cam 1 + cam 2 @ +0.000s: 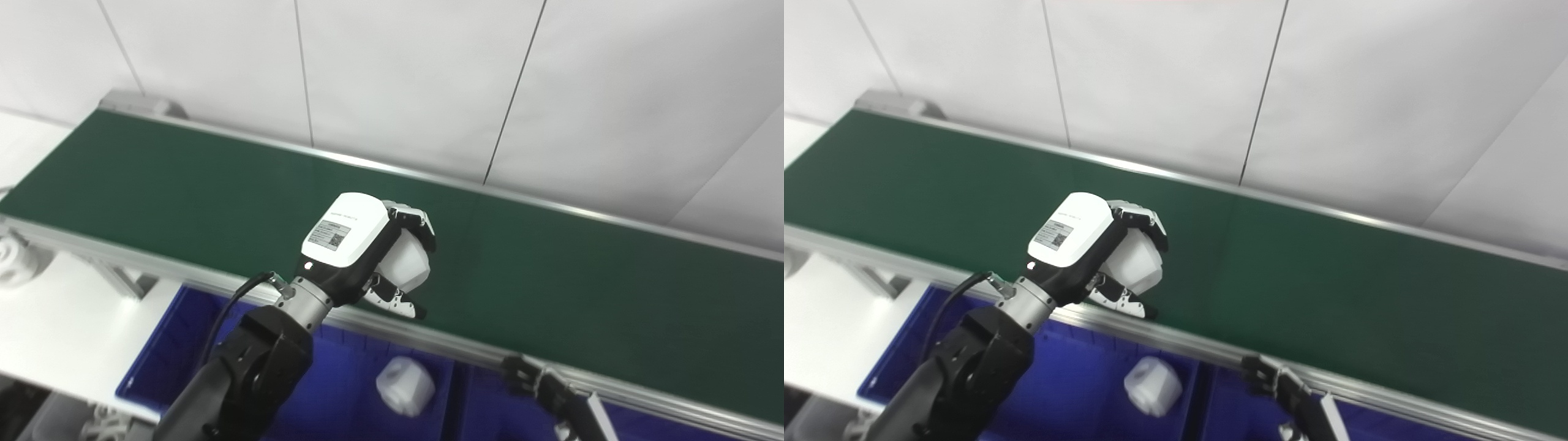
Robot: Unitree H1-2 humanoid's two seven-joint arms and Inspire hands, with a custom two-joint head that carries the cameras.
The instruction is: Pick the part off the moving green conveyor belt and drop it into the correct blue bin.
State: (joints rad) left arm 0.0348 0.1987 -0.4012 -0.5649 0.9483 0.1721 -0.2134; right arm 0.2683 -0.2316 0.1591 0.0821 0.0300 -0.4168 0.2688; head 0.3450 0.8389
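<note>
My left hand (367,251) hovers over the near edge of the green conveyor belt (184,190), shut on a white faceted part (405,263); it also shows in the right eye view (1090,251) with the part (1136,263) in its fingers. A second white part (404,386) lies in the blue bin (165,343) below the belt's near rail. My right hand (545,389) is low at the bottom edge, near the rail, only partly in view, so I cannot tell its state.
An aluminium rail (429,343) runs along the belt's near edge, another rail (551,205) along the far edge against the white wall. A divider (456,392) splits the blue bins. A white table surface (61,318) lies at the left.
</note>
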